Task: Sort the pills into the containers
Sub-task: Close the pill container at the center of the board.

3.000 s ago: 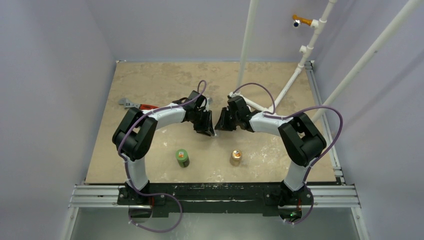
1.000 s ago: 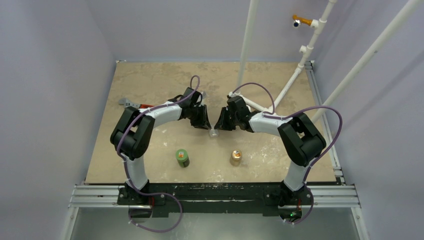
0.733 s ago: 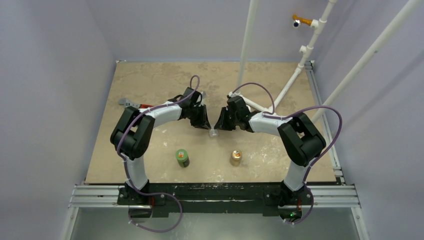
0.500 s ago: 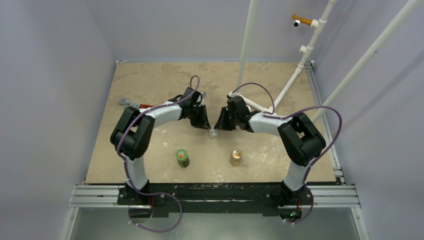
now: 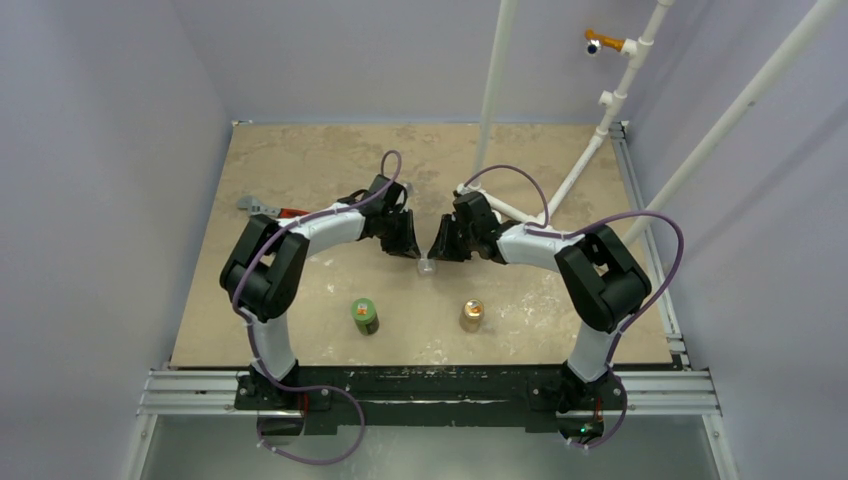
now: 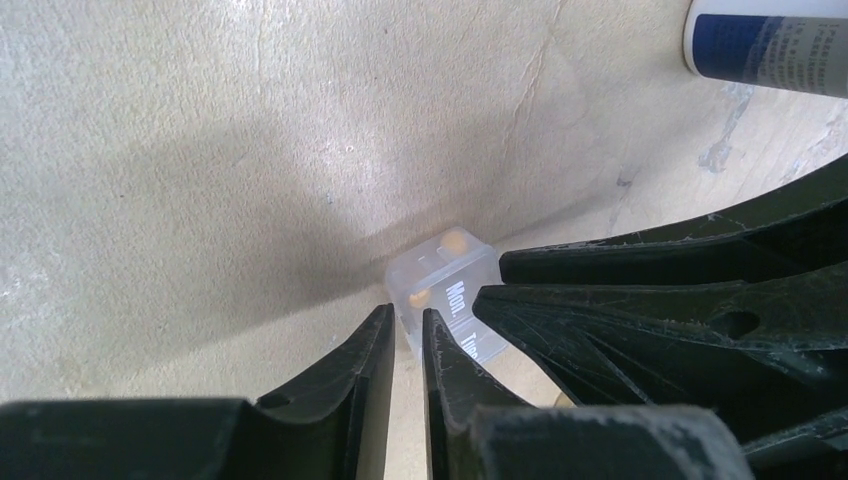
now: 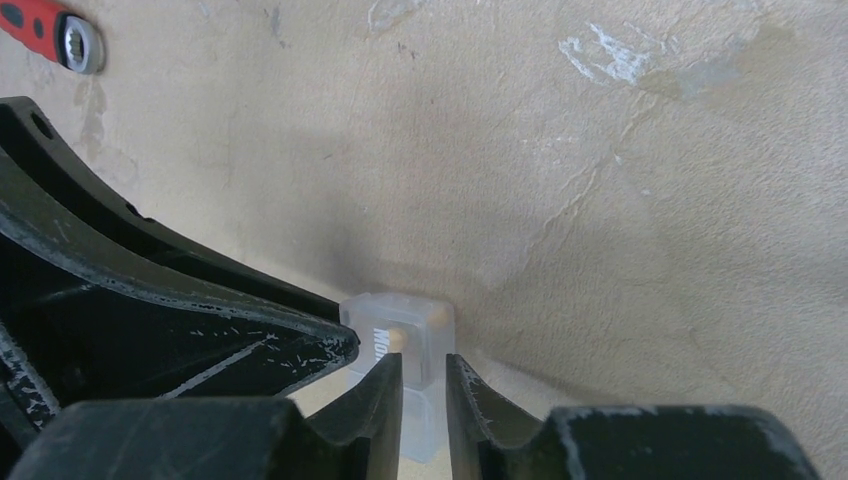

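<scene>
While the right gripper (image 7: 422,360) pinches the case's (image 7: 420,315) near wall, likely steadying it, the left gripper (image 6: 408,312) sits nearly closed at its corner, grip unclear.

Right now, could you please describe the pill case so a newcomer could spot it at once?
On the tan table, look at the middle, where the left tool and right tool nearly meet: the pill case lies at their tips. Unlike the upright green bottle and orange bottle, it is low, clear and boxy.
</scene>
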### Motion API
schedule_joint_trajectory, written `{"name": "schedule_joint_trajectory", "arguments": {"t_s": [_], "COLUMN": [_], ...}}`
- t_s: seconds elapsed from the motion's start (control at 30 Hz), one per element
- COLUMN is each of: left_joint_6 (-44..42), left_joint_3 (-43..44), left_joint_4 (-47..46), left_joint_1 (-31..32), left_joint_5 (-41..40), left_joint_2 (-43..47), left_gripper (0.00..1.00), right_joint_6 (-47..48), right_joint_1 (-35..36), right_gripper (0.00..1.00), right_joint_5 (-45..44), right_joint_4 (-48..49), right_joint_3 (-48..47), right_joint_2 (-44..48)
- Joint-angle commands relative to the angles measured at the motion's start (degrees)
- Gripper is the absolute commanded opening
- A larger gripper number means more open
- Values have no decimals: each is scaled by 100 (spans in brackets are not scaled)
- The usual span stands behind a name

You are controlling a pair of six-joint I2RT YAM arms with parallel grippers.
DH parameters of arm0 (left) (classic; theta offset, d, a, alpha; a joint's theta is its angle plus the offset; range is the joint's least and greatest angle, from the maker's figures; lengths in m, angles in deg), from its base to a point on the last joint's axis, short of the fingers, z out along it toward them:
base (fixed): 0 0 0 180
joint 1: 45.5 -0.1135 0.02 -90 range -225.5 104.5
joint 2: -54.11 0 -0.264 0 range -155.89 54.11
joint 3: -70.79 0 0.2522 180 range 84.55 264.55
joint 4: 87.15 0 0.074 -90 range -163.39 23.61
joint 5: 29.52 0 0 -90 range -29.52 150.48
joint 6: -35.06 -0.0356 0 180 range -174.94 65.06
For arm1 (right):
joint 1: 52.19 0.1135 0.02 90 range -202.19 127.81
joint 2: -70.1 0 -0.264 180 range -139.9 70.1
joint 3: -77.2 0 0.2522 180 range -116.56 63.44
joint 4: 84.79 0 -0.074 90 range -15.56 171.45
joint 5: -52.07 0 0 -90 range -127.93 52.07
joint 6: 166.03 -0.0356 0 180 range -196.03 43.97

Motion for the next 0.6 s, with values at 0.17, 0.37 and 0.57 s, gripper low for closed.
{"name": "schedule_joint_trajectory", "arguments": {"t_s": [0.17,0.37,0.57], "left_joint_6": [-295,-225,-105], "left_joint_3": [653,350,-130], "left_joint_4": [513,401,108], "left_joint_1": [-92,-330,-594], "left_joint_5": [-70,59,311], "left_joint_2": [525,815,1057], "left_gripper": [22,29,33], "right_joint_6": [254,308,321], "right_joint_1": [67,255,766], "right_gripper": [41,52,63], "right_joint_5": [-363,-888,-1539], "right_joint_4": [-899,-1223,-1519], "right_joint_3": [-544,-590,-694], "right_joint_2": [179,345,321]}}
